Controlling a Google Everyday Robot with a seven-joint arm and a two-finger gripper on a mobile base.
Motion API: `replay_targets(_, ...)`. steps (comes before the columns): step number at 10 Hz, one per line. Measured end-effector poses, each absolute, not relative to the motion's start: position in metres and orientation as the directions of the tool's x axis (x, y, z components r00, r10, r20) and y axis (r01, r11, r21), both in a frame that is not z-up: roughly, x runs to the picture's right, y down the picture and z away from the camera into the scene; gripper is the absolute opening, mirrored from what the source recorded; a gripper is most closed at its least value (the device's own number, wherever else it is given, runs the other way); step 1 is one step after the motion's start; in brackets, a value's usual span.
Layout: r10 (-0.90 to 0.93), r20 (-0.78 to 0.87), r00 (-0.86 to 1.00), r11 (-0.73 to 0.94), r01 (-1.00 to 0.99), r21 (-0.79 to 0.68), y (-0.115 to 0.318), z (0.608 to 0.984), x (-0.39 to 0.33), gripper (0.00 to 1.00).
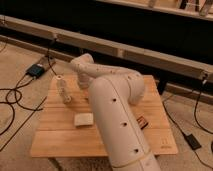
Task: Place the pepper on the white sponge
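Tabletop point(55, 136) bears white sponge point(83, 119) lying left-to-right; claw shows left of arm point(114, 112).

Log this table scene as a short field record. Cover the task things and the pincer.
table: wooden
sponge: whitish, flat on the table left of the arm, nothing on it
pepper: not visible
pincer: partly in sight, just left of the arm
arm: white, bent over the table's middle
bottle: upright, back left of the table
box: orange and black, showing at the arm's right
task: pepper not on sponge
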State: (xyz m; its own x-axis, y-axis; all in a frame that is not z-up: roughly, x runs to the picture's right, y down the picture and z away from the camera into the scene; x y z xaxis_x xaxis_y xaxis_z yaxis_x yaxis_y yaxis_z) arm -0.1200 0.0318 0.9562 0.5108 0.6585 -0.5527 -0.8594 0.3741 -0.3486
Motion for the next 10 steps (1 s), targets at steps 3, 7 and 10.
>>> replay_targets(3,0.671,-0.546,0.502,0.359,-0.864,-0.353,0.028,0.92,-0.118,0.0)
replay_targets(7,0.654,-0.536,0.534,0.373,-0.844,-0.386,0.049,0.859,-0.118,0.0)
replay_targets(10,0.639,-0.546,0.542,0.376,-0.839,-0.394,0.07,0.826,-0.113,0.0)
